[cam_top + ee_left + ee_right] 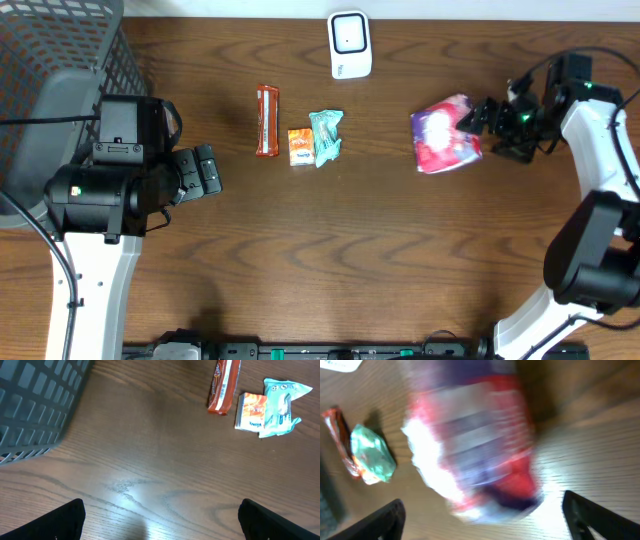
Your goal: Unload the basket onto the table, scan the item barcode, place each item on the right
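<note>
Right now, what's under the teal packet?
The teal packet seems to overlap one edge of the orange box; the rest lies on the table. The box's covered edge and anything beneath the packet are hidden.

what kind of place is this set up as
Likely a mock shop checkout on a wooden table: a white barcode scanner at the far edge, a red snack bar, and a grey mesh basket.
</note>
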Robot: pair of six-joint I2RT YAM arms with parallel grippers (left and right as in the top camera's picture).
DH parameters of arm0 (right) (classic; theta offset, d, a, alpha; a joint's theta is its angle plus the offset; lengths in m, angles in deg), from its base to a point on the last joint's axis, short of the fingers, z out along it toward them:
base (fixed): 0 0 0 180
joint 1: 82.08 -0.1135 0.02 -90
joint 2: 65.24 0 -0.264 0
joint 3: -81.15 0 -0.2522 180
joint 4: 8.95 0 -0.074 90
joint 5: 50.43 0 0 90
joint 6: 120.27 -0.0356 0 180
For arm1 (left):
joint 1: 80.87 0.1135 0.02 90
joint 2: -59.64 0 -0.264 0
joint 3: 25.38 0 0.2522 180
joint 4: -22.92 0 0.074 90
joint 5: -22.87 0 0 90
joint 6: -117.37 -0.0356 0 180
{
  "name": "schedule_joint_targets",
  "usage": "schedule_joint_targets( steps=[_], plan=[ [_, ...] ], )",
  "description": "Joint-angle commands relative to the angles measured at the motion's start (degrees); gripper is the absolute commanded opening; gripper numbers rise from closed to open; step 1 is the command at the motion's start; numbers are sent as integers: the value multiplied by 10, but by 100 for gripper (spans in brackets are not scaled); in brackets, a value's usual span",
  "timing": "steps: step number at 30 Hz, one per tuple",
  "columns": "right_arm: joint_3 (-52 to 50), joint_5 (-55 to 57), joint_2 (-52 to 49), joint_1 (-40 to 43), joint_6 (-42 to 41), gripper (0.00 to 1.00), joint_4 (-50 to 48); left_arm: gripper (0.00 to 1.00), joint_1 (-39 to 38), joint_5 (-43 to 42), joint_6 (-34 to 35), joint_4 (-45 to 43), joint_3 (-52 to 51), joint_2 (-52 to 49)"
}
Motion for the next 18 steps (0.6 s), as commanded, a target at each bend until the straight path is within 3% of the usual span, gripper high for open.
schedule_joint_targets(
  steps=[1,18],
  plan=[
    [10,72,14,-6,31,98,8,98,1,1,7,2,2,1],
    [9,125,0,10,48,99,-8,98,1,1,7,1,2,1]
  ],
)
